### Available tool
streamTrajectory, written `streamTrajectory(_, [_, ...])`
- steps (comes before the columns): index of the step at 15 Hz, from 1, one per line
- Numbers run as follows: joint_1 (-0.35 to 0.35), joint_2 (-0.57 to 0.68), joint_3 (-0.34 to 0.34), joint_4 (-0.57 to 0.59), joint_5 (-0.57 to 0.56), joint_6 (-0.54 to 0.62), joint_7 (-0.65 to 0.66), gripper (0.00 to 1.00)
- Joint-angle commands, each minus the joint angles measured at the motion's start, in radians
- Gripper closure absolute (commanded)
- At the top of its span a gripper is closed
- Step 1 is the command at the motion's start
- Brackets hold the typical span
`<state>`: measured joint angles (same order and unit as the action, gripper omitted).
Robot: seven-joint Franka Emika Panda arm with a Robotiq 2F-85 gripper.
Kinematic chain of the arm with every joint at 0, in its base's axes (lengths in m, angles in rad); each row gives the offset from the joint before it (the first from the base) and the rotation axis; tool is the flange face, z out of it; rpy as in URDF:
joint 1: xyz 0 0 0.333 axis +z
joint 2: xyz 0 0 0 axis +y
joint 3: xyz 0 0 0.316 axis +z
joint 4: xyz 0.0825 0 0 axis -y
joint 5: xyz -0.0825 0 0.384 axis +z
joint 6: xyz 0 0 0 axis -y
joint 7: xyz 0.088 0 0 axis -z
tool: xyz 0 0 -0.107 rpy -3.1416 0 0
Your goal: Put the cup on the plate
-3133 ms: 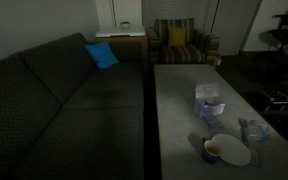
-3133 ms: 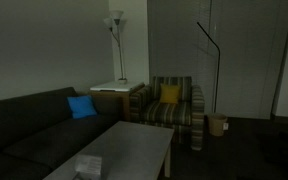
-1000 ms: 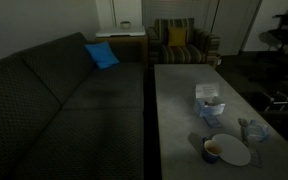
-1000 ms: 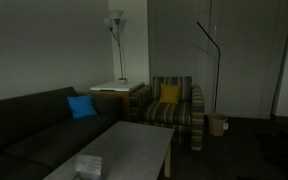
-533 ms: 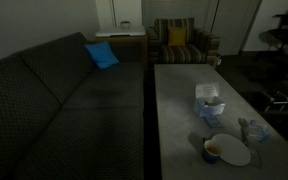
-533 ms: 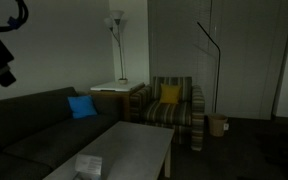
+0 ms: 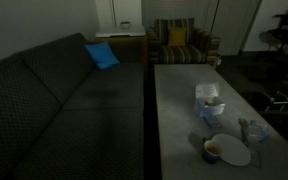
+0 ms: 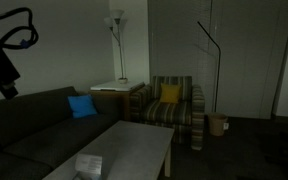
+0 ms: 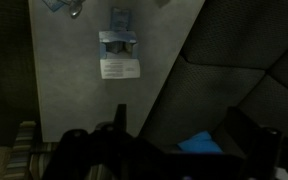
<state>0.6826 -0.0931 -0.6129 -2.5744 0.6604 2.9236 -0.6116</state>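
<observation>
Spread wide with nothing between its fingers, the end effector (image 9: 182,138) hangs above the dark sofa (image 9: 249,70), well apart from the task's things. On the grey worktop (image 7: 174,100) the cup (image 7: 212,150), yellowish inside, sits at the edge of the white plate (image 7: 236,154), though whether on its rim or just beside it is unclear. A white-and-blue container (image 7: 209,100) stands farther along the worktop.

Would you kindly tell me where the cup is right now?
In an exterior view, the cup sits at the near end of the table, against the left edge of the plate.
</observation>
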Motion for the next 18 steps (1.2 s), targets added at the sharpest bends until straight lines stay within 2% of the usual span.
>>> streamTrajectory(1, [-0.003,0.003,0.001,-0.012,-0.001,0.02,0.012,0.0])
streamTrajectory(6, [0.05,0.066,-0.018,0.048,0.153,-0.03,-0.094,0.0])
streamTrajectory(10, [0.078,0.19,-0.001,0.141,0.293,-0.103,-0.204,0.0])
streamTrajectory(15, [0.043,0.429,0.059,0.3,0.443,-0.239,-0.324,0.0])
streamTrajectory(18, [0.01,0.585,0.092,0.403,0.449,-0.31,-0.343,0.0])
